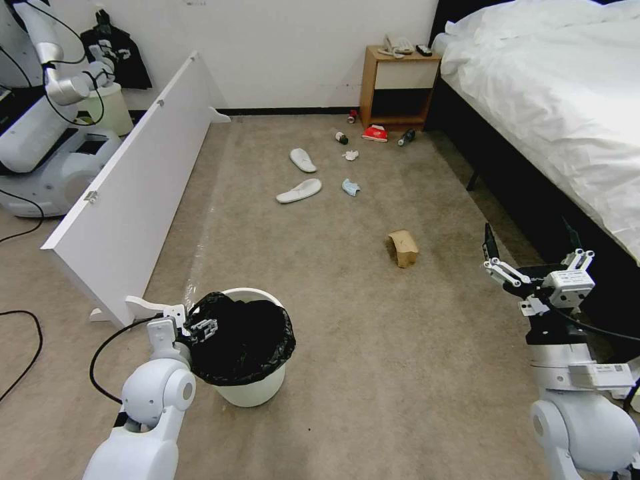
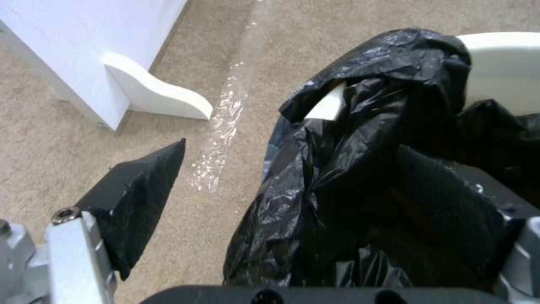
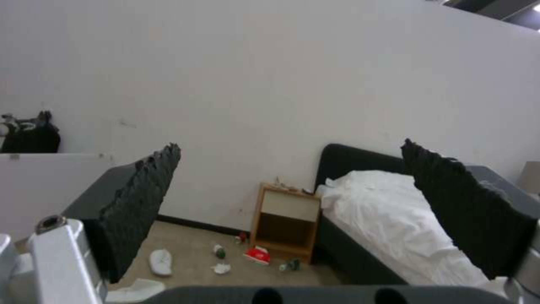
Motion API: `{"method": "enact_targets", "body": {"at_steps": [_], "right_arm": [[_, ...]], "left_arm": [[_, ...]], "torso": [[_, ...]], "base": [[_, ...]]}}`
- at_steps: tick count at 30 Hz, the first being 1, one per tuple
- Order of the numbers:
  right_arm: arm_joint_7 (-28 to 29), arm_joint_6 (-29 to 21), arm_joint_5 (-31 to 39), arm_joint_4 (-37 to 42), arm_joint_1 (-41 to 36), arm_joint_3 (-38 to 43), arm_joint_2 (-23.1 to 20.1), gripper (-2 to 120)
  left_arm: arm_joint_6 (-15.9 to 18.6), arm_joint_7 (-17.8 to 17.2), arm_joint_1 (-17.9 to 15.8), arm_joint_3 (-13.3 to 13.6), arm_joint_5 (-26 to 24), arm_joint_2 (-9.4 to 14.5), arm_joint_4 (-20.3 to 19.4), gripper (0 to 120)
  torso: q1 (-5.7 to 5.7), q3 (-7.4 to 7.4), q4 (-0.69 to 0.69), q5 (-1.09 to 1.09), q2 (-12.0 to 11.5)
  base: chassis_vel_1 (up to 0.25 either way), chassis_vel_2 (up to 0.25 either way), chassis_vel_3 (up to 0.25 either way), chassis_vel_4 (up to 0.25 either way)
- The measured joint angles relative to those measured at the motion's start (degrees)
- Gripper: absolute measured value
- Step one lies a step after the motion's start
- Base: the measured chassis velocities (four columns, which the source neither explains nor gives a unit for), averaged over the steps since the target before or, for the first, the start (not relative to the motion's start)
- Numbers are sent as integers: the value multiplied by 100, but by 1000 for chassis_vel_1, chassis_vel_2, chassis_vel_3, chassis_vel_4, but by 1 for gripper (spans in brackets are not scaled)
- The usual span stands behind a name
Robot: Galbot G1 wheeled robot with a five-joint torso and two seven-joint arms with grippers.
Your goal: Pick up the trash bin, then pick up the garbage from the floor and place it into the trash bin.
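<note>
The trash bin [image 1: 257, 390], a round white bucket lined with a crinkled black bag [image 2: 360, 169], stands on the carpet at lower left. My left gripper [image 1: 200, 328] is open and straddles its near rim, one finger [image 2: 141, 190] outside and the other inside the bin's mouth. Garbage lies farther off: two white slippers [image 1: 303, 160] [image 1: 299, 191], a pale blue wad [image 1: 351, 187], a tissue [image 1: 351, 155], a crumpled brown paper bag [image 1: 403, 248], a red packet [image 1: 375, 133], small bottles [image 1: 341, 137] and a red can [image 1: 352, 117]. My right gripper [image 1: 529, 240] hangs open in the air beside the bed.
A long white board [image 1: 133, 193] stands on edge along the left. The bed [image 1: 553, 100] runs down the right, with a wooden nightstand [image 1: 397, 87] at its head. Another robot [image 1: 40, 133] and a floor cable [image 1: 27, 347] are at far left.
</note>
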Motion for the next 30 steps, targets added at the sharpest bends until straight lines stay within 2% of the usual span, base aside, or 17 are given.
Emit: {"method": "enact_targets", "body": {"at_steps": [9, 20, 22, 24, 25, 26, 27, 29, 30], "right_arm": [[-1, -8, 23, -17, 61, -8, 4, 100], [-4, -17, 34, -32, 82, -12, 0, 100], [-5, -19, 34, -36, 86, -13, 0, 100], [-7, -20, 35, -37, 90, -16, 0, 100], [-7, -20, 35, -37, 90, -16, 0, 100], [-7, -21, 36, -38, 91, -17, 0, 100], [-7, -21, 36, -38, 91, -17, 0, 100], [-7, -23, 40, -39, 95, -17, -3, 100], [-7, -23, 40, -39, 95, -17, -3, 100]], "left_arm": [[-101, 72, -41, 35, 208, -98, 244, 99], [-140, 115, -50, 56, 308, -148, 364, 97], [-148, 132, -53, 56, 335, -152, 388, 93], [-159, 159, -55, 56, 370, -156, 417, 84], [-159, 159, -55, 56, 370, -156, 417, 84], [-167, 169, -54, 55, 387, -156, 426, 75], [-167, 169, -54, 55, 387, -156, 426, 75], [-175, 183, -47, 53, 403, -156, 438, 65], [-175, 183, -47, 53, 403, -156, 438, 65]], "torso": [[0, 0, 0, 0, 0], [0, 0, 0, 0, 0], [0, 0, 0, 0, 0], [0, 0, 0, 0, 0], [0, 0, 0, 0, 0], [0, 0, 0, 0, 0], [0, 0, 0, 0, 0], [0, 0, 0, 0, 0], [0, 0, 0, 0, 0]], "base": [[0, 0, 0, 0], [0, 0, 0, 0], [0, 0, 0, 0], [0, 0, 0, 0], [0, 0, 0, 0], [0, 0, 0, 0], [0, 0, 0, 0], [0, 0, 0, 0], [0, 0, 0, 0]]}}
